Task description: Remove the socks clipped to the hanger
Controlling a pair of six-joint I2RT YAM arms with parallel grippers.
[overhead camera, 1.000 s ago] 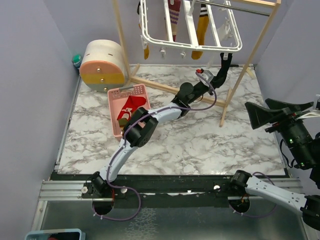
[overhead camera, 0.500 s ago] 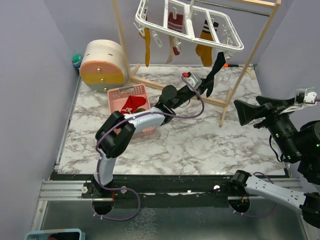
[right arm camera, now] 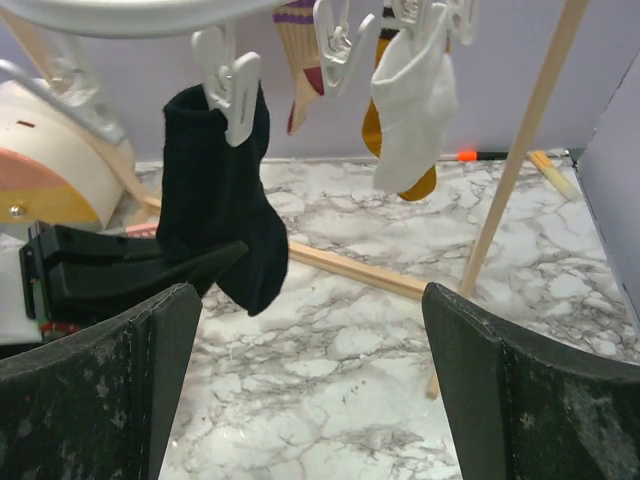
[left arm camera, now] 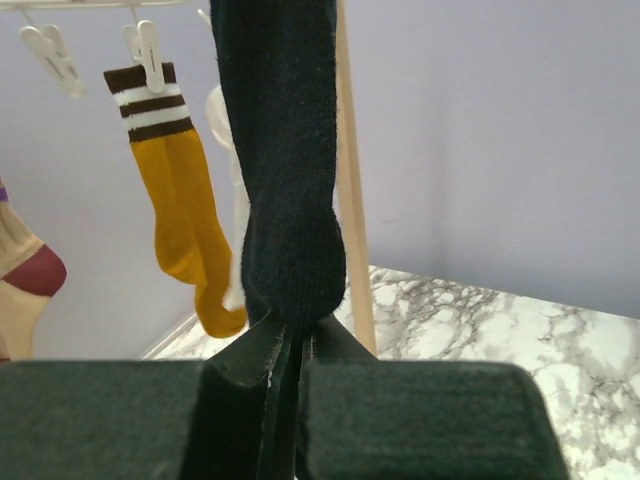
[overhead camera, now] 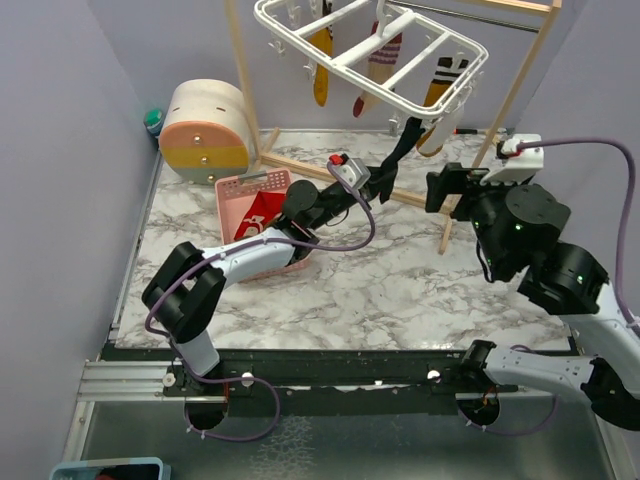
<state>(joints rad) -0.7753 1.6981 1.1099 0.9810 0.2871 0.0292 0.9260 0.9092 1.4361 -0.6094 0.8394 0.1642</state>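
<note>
The white hanger (overhead camera: pixel 395 22) hangs tilted from the wooden rack at the back. Its rim crosses the top of the right wrist view (right arm camera: pixel 130 18). A black sock (overhead camera: pixel 398 150) hangs from a white clip (right arm camera: pixel 232 85) at its near edge. My left gripper (overhead camera: pixel 385 178) is shut on the lower end of that black sock (left arm camera: pixel 285 150). My right gripper (overhead camera: pixel 450 190) is open and empty just right of the sock (right arm camera: pixel 215 190). Mustard (overhead camera: pixel 320 60), red-striped (overhead camera: pixel 380 60) and striped-cuff mustard (left arm camera: pixel 185 220) socks stay clipped, and a white sock (right arm camera: pixel 410 110).
A pink basket (overhead camera: pixel 232 190) holding a red sock (overhead camera: pixel 262 210) lies on the marble table under my left arm. A round peach drawer box (overhead camera: pixel 205 130) stands at the back left. The wooden rack's leg (overhead camera: pixel 490 130) slants down beside my right gripper.
My left gripper has pulled the black sock up and to the left, and the hanger has swung and tilted with it. My right arm has come in from the far right toward the sock.
</note>
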